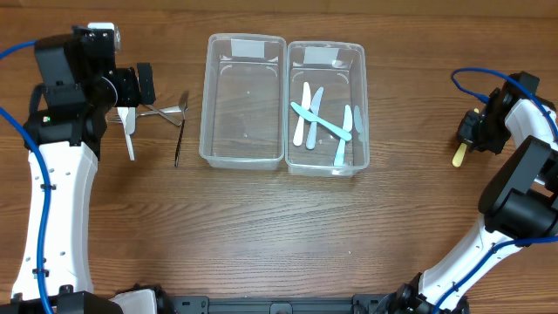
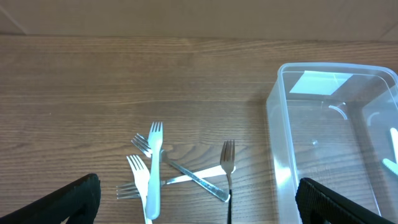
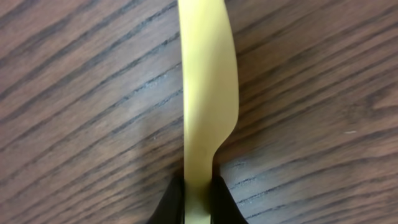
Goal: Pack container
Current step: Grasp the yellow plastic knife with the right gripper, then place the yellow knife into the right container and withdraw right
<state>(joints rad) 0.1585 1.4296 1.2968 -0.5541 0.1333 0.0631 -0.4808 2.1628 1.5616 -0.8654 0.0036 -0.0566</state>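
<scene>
Two clear plastic containers stand side by side mid-table. The left one (image 1: pixel 207 105) (image 2: pixel 273 143) holds nothing. The right one (image 1: pixel 364 105) holds several white and light-blue plastic knives (image 1: pixel 318 122). A heap of forks (image 1: pixel 161 111) (image 2: pixel 155 168) lies left of the containers, some metal, some plastic, one black-handled (image 1: pixel 178 139). My left gripper (image 1: pixel 144 85) (image 2: pixel 198 193) hangs open above the forks, touching none. At the far right my right gripper (image 1: pixel 468 135) (image 3: pixel 198 199) is shut on the handle of a yellow plastic knife (image 1: pixel 458 155) (image 3: pixel 208 81) that lies just over the wood.
Both arms' white links and blue cables run along the table's left and right sides. A black frame sits at the front edge (image 1: pixel 261 305). Bare wood lies in front of the containers.
</scene>
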